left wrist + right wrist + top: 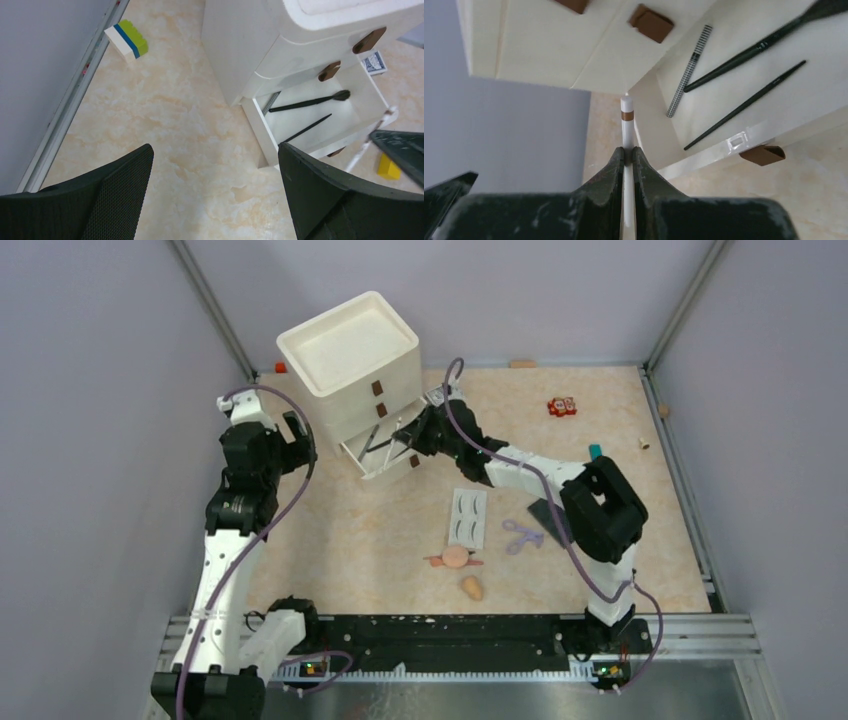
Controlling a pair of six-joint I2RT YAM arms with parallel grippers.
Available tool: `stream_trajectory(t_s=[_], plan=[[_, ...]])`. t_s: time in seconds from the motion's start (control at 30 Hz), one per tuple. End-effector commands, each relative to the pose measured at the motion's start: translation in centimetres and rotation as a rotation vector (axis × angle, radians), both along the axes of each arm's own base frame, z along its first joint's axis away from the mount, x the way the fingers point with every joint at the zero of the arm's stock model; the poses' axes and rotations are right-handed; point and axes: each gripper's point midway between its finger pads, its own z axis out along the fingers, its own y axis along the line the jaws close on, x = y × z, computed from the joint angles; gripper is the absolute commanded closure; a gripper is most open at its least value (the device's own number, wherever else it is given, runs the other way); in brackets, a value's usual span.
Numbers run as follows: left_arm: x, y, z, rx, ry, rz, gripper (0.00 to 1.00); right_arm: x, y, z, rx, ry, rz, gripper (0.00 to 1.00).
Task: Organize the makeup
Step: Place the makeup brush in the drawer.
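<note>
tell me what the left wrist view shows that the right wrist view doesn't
Only left wrist: the open left gripper up close, a striped block by the wall, a blue card box and a yellow block. Only right wrist: a close look at the right gripper, jaws shut on the white pencil. Both: the open drawer holding two black brushes, and the pencil.

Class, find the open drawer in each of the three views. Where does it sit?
Top view: open drawer left of centre, lowest of three.
Left wrist: right of centre.
Right wrist: upper right, close up.
Shared landmark: the white cabinet above it.
</note>
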Motion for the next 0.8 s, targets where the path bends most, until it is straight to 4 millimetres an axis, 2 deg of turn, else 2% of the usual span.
stream_trajectory(t_s=[0.0,0.1,0.2,0.5,0.67,0.77], plan=[[1.5,0.6,2.0,0.034,-0.058,0.019,0.01,2.6,1.0,-1.2,0.406,0.188,-0.198,1.0],[1.5,0.8,0.5,0.057,-0.048,0.013,0.01,4.0,-0.2,-2.9,0.447,0.214,-0.331,1.0],[1.0,0.9,0.8,0.065,-0.059,0.015,0.01,4.7,-1.0,-3.7,0.449,0.218,-0.404,1.0],[0.8,0.6,0.5,0.061,-0.058,0.001,0.01,5.0,-1.1,-5.0,0.42,0.226,-0.419,0.81],[0.6,0.6,0.5,0.061,-0.06,0.001,0.01,4.9,-1.6,-4.4,0.375,0.196,-0.424,0.69],[0.7,0.5,0.5,0.058,-0.061,-0.002,0.01,4.8,-2.4,-3.0,0.33,0.145,-0.431,0.67]])
